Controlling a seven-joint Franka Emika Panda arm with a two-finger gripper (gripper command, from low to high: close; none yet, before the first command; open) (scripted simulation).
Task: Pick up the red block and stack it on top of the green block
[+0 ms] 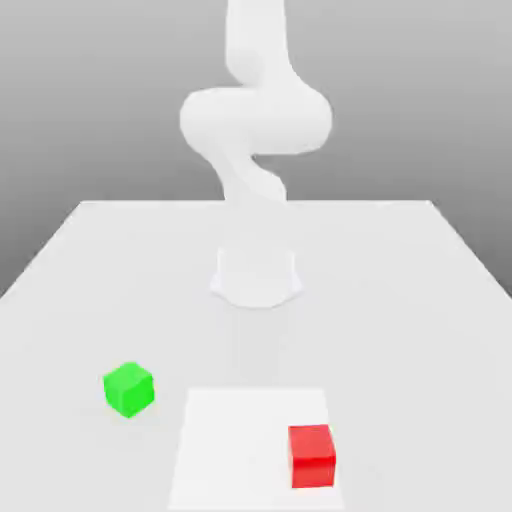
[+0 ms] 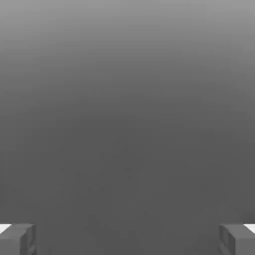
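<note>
The red block (image 1: 312,455) rests near the table's front edge, toward the exterior view's right, on a paler square patch (image 1: 240,440). The green block (image 1: 128,388) stands apart from it on the exterior view's left, a little farther back and turned slightly. In the hand view my gripper (image 2: 127,239) is open: its two grey fingertips (image 2: 18,239) stand far apart with nothing between them, against plain grey background. The white arm (image 1: 255,125) rises from its base and bends upward out of the exterior view.
The arm's round base (image 1: 256,278) sits on the white table (image 1: 400,300) behind both blocks. The table's side edges run inward toward the back.
</note>
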